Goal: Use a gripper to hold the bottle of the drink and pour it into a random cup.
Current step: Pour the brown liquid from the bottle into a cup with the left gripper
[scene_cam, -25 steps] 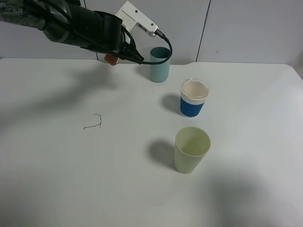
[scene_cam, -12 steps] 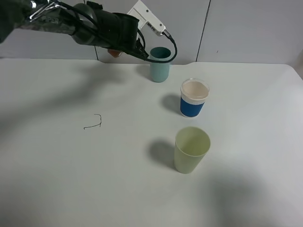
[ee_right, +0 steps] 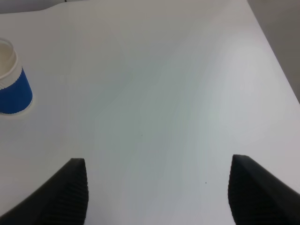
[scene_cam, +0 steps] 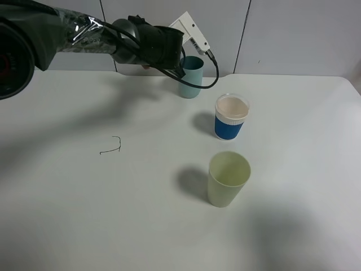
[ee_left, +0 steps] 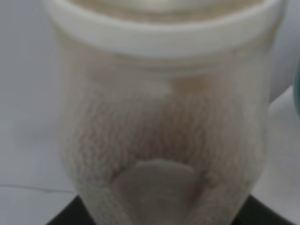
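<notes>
white bench (scene_cam: 84,214), pale wall behind. left tool (scene_cam: 157,53) pinching bottle (ee_left: 161,93), raised at back, just beside teal cup (scene_cam: 190,82); brownish drink (ee_left: 140,138) inside. right tool (ee_right: 159,192) spread above bench, nr blue cup (ee_right: 13,91).

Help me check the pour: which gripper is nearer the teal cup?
Left. The left gripper, holding the bottle, hangs close beside the teal cup. The right gripper is over bare table with only the blue cup in its view, farther off.
</notes>
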Controlling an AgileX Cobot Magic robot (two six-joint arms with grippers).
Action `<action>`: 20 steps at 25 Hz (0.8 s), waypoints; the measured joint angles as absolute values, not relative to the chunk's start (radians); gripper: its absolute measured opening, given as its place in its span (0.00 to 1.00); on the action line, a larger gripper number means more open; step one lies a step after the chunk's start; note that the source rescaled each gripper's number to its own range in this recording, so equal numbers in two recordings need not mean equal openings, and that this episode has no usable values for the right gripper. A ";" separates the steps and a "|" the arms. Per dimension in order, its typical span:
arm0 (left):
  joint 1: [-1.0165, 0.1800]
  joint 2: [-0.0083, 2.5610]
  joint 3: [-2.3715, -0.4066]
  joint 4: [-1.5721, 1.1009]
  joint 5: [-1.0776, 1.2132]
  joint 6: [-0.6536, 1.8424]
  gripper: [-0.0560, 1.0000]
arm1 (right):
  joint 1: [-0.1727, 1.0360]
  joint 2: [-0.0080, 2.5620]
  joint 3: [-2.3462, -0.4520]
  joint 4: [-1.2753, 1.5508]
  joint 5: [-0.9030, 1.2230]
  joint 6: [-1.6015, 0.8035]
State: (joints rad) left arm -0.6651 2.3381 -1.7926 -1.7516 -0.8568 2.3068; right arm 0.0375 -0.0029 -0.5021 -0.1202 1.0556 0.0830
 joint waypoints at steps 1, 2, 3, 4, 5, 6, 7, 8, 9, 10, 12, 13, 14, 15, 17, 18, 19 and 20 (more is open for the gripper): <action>-0.665 2.341 -1.795 -1.751 -0.858 2.312 0.06 | 0.038 -0.003 -0.502 -0.120 1.056 0.083; -0.665 2.343 -1.795 -1.751 -0.859 2.315 0.06 | 0.038 -0.003 -0.502 -0.120 1.056 0.083; -0.665 2.346 -1.795 -1.751 -0.861 2.318 0.06 | 0.038 -0.003 -0.502 -0.120 1.056 0.083; -0.665 2.346 -1.795 -1.752 -0.862 2.320 0.06 | 0.038 -0.003 -0.502 -0.120 1.056 0.083; -0.665 2.347 -1.795 -1.752 -0.862 2.320 0.06 | 0.038 -0.003 -0.502 -0.120 1.056 0.083; -0.665 2.347 -1.795 -1.752 -0.862 2.321 0.06 | 0.038 -0.003 -0.502 -0.120 1.056 0.083; -0.665 2.347 -1.795 -1.752 -0.862 2.326 0.06 | 0.038 -0.003 -0.502 -0.120 1.056 0.083; -0.665 2.347 -1.795 -1.752 -0.862 2.333 0.06 | 0.038 -0.003 -0.502 -0.120 1.056 0.083; -0.665 2.348 -1.796 -1.752 -0.862 2.341 0.06 | 0.038 -0.003 -0.502 -0.120 1.056 0.083; -0.665 2.349 -1.798 -1.752 -0.862 2.351 0.06 | 0.038 -0.003 -0.502 -0.120 1.056 0.083; -0.662 2.361 -1.814 -1.752 -0.862 2.370 0.06 | 0.038 -0.003 -0.502 -0.120 1.056 0.083; -0.662 2.367 -1.825 -1.752 -0.863 2.378 0.06 | 0.038 -0.003 -0.502 -0.120 1.056 0.083; -0.662 2.377 -1.836 -1.752 -0.863 2.390 0.06 | 0.038 -0.003 -0.502 -0.120 1.056 0.083; -0.662 2.389 -1.852 -1.752 -0.863 2.404 0.06 | 0.038 -0.003 -0.502 -0.120 1.056 0.083; -0.661 2.411 -1.886 -1.752 -0.864 2.434 0.06 | 0.038 -0.003 -0.502 -0.120 1.056 0.083; -0.660 2.421 -1.900 -1.752 -0.864 2.449 0.06 | 0.038 -0.003 -0.502 -0.120 1.056 0.083; -0.659 2.429 -1.912 -1.752 -0.865 2.465 0.06 | 0.038 -0.003 -0.502 -0.120 1.056 0.083; -0.657 2.433 -1.920 -1.752 -0.865 2.479 0.06 | 0.038 -0.003 -0.502 -0.120 1.056 0.083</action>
